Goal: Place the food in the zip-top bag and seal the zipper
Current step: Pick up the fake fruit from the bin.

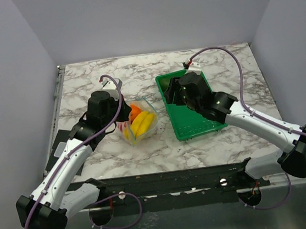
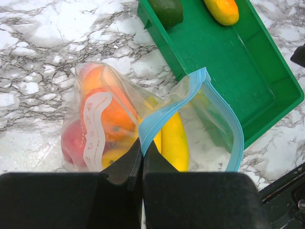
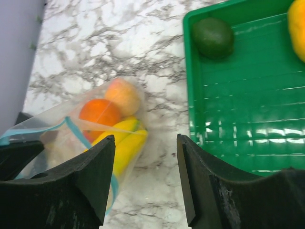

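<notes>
Left hand (image 2: 142,149) was clenched on the zipper (image 2: 164,106), pinching the light blue strip. The zip-top bag (image 2: 95,125) lay on the tabletop (image 2: 38,57) with its mouth gaping, banana (image 2: 174,138) and oranges (image 2: 116,117) inside. Right hand (image 3: 146,143) was released, fingers spread, above the green tray (image 2: 248,71) at its bag-side edge. A dark green piece (image 2: 167,9) and a yellow piece (image 2: 222,9) sat in the tray.

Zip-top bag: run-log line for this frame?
left gripper: shut on zipper | right gripper: open, above green tray | zip-top bag: unsealed, banana and oranges inside | unbagged: dark green piece, yellow piece
</notes>
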Robot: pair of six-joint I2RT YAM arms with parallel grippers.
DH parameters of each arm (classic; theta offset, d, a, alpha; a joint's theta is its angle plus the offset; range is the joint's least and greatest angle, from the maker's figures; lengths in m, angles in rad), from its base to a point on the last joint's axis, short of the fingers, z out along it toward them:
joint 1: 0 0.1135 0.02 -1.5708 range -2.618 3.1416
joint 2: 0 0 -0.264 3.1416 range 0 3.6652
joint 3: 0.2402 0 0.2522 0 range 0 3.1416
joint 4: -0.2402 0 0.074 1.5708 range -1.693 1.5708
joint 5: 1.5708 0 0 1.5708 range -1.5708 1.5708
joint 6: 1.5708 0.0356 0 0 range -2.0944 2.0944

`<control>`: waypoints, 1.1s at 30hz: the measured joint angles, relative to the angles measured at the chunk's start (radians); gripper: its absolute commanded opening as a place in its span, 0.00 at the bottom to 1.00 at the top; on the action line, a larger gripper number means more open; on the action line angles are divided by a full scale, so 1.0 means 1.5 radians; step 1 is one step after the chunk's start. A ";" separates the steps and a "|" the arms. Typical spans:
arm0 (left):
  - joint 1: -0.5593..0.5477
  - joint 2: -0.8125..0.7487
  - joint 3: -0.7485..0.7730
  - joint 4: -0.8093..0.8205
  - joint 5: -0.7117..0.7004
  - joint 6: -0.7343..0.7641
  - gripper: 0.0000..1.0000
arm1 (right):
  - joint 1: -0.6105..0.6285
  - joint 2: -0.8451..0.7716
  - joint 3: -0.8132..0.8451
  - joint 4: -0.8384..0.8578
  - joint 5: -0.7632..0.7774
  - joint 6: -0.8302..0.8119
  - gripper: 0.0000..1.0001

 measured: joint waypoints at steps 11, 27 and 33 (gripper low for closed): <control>0.000 0.000 0.000 0.000 0.000 0.000 0.00 | -0.108 0.067 0.052 -0.031 0.001 -0.080 0.65; 0.000 0.000 0.000 0.000 0.000 0.000 0.00 | -0.227 0.300 0.207 -0.032 -0.181 -0.109 0.82; 0.000 0.000 0.000 0.000 0.000 0.000 0.00 | -0.270 0.388 0.271 -0.031 -0.249 -0.123 0.83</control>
